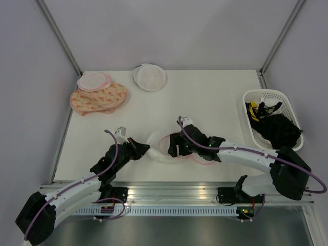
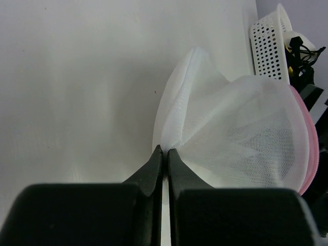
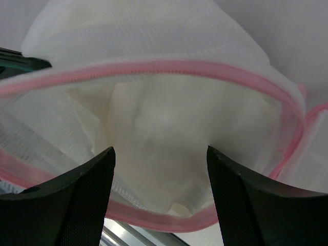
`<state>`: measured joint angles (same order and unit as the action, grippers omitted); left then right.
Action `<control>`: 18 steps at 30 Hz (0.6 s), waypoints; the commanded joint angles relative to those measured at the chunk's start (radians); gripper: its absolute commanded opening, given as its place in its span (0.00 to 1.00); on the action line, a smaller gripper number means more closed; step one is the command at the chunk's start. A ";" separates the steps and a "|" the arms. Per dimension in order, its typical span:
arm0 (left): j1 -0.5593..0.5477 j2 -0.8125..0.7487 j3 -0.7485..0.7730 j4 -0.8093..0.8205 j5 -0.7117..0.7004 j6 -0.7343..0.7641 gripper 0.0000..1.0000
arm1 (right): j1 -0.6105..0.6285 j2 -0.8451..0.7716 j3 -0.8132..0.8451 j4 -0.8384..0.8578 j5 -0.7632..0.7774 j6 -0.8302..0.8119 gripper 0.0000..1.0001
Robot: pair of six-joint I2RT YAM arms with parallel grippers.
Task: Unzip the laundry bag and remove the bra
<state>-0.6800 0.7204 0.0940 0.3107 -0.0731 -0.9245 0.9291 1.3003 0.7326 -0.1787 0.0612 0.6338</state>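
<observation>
The laundry bag (image 1: 163,144), white mesh with a pink zipper rim, lies open near the table's front edge between my arms. My left gripper (image 1: 145,149) is shut on the bag's white mesh at its left side; in the left wrist view its tips (image 2: 165,150) pinch the bunched mesh (image 2: 241,138). My right gripper (image 1: 177,146) is open at the bag's mouth. In the right wrist view its fingers (image 3: 77,189) straddle the pink rim (image 3: 154,69), and a cream bra (image 3: 154,133) lies inside the bag.
A white basket (image 1: 295,109) with dark clothes stands at the right. An orange patterned cloth (image 1: 97,98) with a pink-edged round case (image 1: 93,81) lies at the back left. A white round case (image 1: 149,77) sits at the back middle.
</observation>
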 commanded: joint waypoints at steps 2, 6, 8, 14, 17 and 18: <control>0.002 -0.030 -0.014 0.033 -0.004 -0.037 0.02 | 0.020 0.097 0.048 0.070 0.092 0.052 0.77; 0.002 -0.030 -0.020 0.037 -0.007 -0.045 0.02 | 0.043 0.178 0.053 0.142 0.071 0.076 0.76; 0.002 -0.024 -0.028 0.047 -0.004 -0.050 0.02 | 0.054 0.232 0.053 0.171 0.052 0.087 0.74; 0.002 -0.024 -0.034 0.051 0.002 -0.057 0.02 | 0.068 0.324 0.048 0.284 -0.003 0.113 0.54; 0.002 -0.032 -0.039 0.051 0.004 -0.060 0.02 | 0.068 0.349 0.045 0.307 -0.015 0.115 0.34; 0.002 -0.030 -0.039 0.051 0.004 -0.060 0.02 | 0.070 0.347 0.042 0.309 -0.018 0.119 0.29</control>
<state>-0.6750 0.6968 0.0696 0.3168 -0.0956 -0.9455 0.9855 1.6138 0.7582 0.0593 0.0914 0.7231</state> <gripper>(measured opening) 0.033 0.342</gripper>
